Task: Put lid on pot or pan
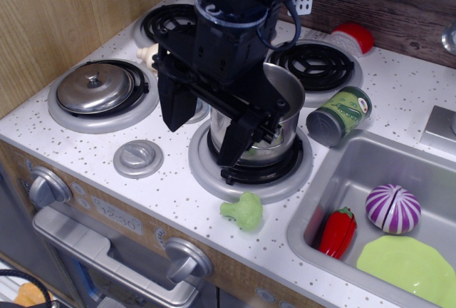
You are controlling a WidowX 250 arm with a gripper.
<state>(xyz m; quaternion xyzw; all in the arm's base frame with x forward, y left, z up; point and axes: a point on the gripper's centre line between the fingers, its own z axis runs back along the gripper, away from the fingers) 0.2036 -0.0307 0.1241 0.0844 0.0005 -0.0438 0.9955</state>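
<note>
The lid rests knob-up on the front-left burner of the toy stove's speckled white worktop. The pot stands uncovered on the front-right burner, partly hidden by the black gripper, whose jaws hang spread wide and hold nothing, one finger over the pot's near side. A broccoli floret lies in front of the pot's burner. A green-labelled can lies on its side beside the sink.
</note>
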